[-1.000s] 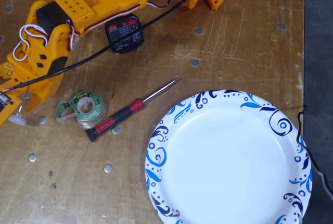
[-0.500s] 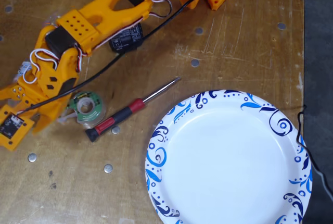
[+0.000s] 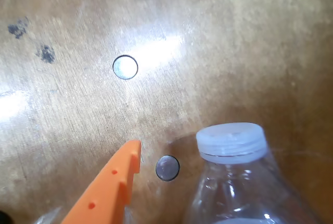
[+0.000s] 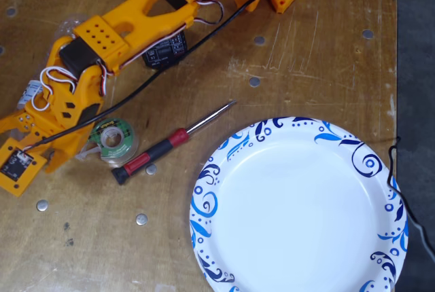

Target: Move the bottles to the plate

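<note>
In the wrist view the shorter wide clear bottle (image 3: 244,193) with its large whitish cap (image 3: 231,139) lies at the lower right on the wooden table. One orange finger (image 3: 117,179) of my gripper (image 3: 174,179) stands left of it with a gap between; the other finger is out of view. The jaws look open. In the fixed view my gripper (image 4: 51,136) is at the far left, and the arm hides most of both bottles; a bit of labelled clear plastic (image 4: 28,92) shows beside the wrist. The white plate (image 4: 299,204) with blue swirls lies empty at the lower right.
A green tape dispenser (image 4: 112,136) sits just right of the gripper. A red-and-black screwdriver (image 4: 163,146) lies between it and the plate. The table has small round metal inserts (image 3: 125,67). A black cable (image 4: 397,170) hangs at the table's right edge.
</note>
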Available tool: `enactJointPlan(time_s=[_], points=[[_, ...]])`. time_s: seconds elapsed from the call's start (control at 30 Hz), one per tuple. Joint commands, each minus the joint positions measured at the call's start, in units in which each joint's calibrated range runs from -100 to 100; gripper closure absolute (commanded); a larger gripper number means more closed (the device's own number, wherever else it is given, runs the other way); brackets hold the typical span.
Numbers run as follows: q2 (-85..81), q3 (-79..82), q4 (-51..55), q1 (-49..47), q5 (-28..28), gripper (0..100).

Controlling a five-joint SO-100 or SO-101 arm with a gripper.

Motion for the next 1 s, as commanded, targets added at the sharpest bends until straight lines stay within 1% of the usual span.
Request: enactJointPlan(time_s=[0.0, 0.1, 0.27, 0.33, 0.43, 0.6, 0.67, 0.8, 0.93, 0.97], points=[[0.99, -1.21, -3.61, 0.31, 0.13, 62], [2.51, -1.21, -6.4, 0.42, 0.02, 62], [2.08, -1.21, -3.79, 0.31, -0.08, 62], [1.49, -1.21, -3.61, 0.2, -0.13, 64], [1.07, -1.21, -3.53, 0.42, -0.34, 70], [0.73, -4.0, -3.01, 2.46, -0.6, 89], [0.57, -5.08, -2.4, 3.65, -1.02, 93], [0.4, -8.14, -1.79, 4.4, -0.66, 93], [0.4, -9.95, -1.35, 5.05, -0.29, 90], [0.31, -9.95, -1.35, 4.84, 0.6, 89]])
